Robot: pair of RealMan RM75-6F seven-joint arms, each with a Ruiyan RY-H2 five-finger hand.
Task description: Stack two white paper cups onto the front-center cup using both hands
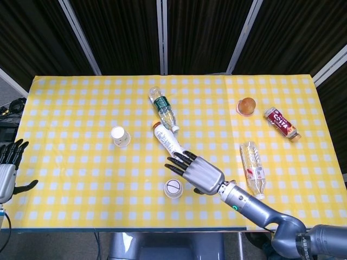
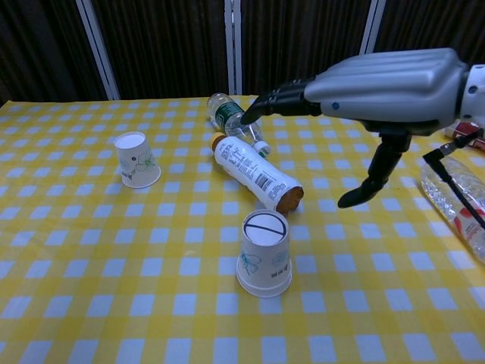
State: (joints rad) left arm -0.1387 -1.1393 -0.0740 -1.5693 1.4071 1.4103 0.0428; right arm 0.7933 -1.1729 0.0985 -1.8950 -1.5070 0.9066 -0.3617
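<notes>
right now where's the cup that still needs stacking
The lone paper cup stands upside down on the table's left half, left of the white-labelled bottle and behind-left of the front-center stack. Neither hand touches it.

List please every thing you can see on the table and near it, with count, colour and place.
stacked cups: one stack, white, upside down, front centre
single cup: 1, white, upside down, left of centre
white-label bottle: 1, white with orange cap, lying at centre
green-label bottle: 1, clear, lying behind it
clear bottle: 1, red label, lying right
red bottle: 1, far right
orange-brown item: 1, back right
tablecloth: yellow and white check
right hand: open, above the table beside the stack
left hand: open, left edge
</notes>
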